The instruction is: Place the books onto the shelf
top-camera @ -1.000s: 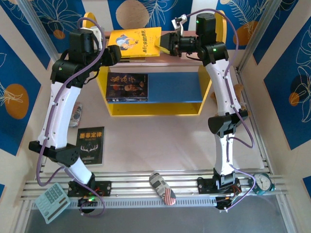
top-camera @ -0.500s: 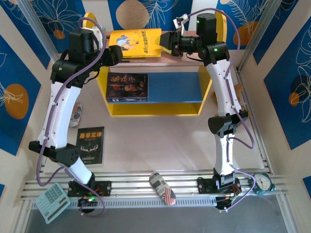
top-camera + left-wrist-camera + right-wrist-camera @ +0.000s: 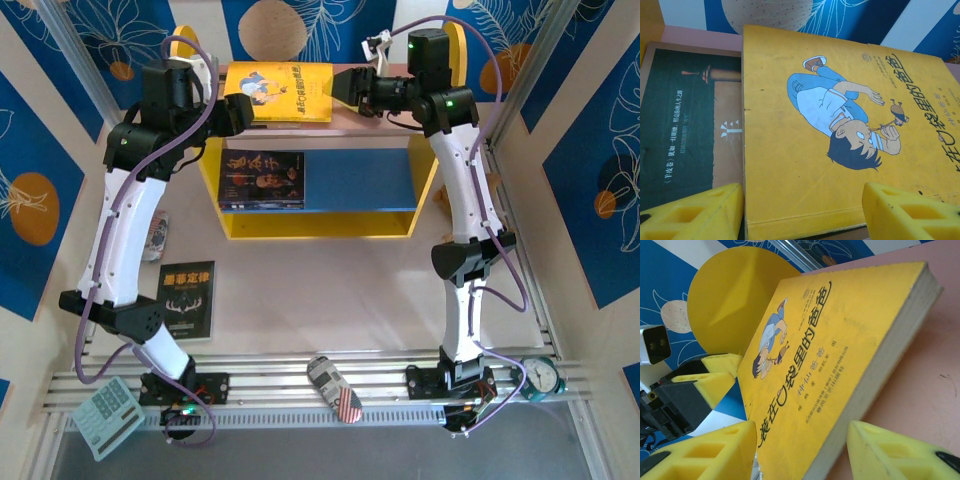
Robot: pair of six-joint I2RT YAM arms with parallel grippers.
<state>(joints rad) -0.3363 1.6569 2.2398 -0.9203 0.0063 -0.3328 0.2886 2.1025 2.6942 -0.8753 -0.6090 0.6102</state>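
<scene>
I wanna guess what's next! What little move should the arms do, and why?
Probably draw the left end effector and right end effector back from the yellow book: it lies flat on a green book, both are open, and a black book waits on the table.

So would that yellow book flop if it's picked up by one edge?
Probably a little: the yellow book is a paperback, but its page block looks fairly thick. Lying on the green book, it should slide, not tip.
</scene>
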